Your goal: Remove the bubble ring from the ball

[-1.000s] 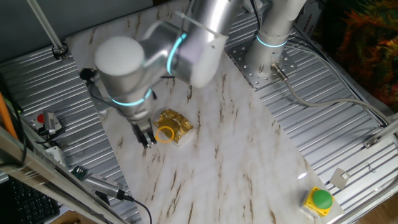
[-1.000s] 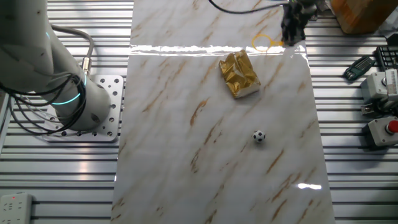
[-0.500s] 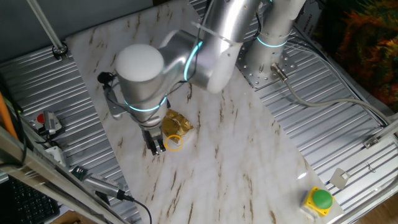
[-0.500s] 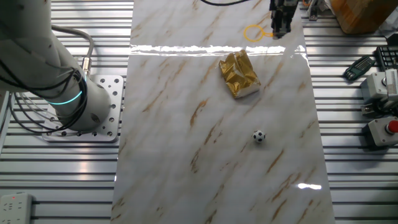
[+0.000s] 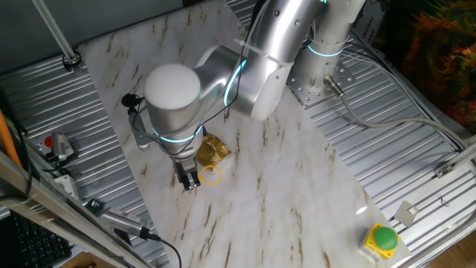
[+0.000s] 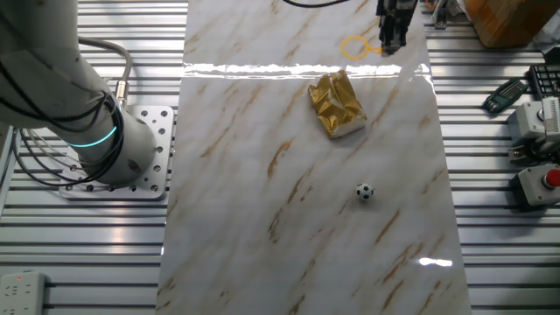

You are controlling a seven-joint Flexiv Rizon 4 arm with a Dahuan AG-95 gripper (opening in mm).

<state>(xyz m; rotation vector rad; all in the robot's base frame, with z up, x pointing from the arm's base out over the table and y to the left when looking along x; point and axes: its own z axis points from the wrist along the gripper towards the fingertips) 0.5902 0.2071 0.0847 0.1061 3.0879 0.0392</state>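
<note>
Bubble ring [image 6: 356, 47]: thin orange-yellow hoop with a short handle, near the top edge of the other fixed view, right of centre. Handle end points right, into the gripper [image 6: 391, 39]. The hoop sits flat or nearly so over the marble tabletop [image 6: 262, 131]; cannot tell whether it touches the surface. In one fixed view the same ring [image 5: 211, 175] shows at frame centre-left, just below the arm's big round joint, its hoop just beside the lower corner of the gold foil packet [image 5: 211, 150].

Gripper [image 5: 189, 179]: dark fingers point down, pinched on the ring's handle, hoop sticking out to the side. Jaws close together around the handle.

Ball [image 6: 364, 192]: tiny, white with black patches, alone on the marble right of centre in the other fixed view, well apart from the ring. Nothing encircles it. The arm blocks it from one fixed view.

Gold foil packet [image 6: 336, 105]: crumpled, lies between ring and ball in the other fixed view, nearer the ring.

Arm: silver links with teal light bands. Base [image 6: 114, 149] bolted to a plate at the left of the other fixed view; in one fixed view the base column [image 5: 327, 37] stands at top centre-right.

Surround: ribbed metal decking on both sides of the marble. Green button on a yellow box [image 5: 383, 240] lower right in one fixed view. Red-button box [image 6: 540, 183] at the right edge of the other fixed view.
</note>
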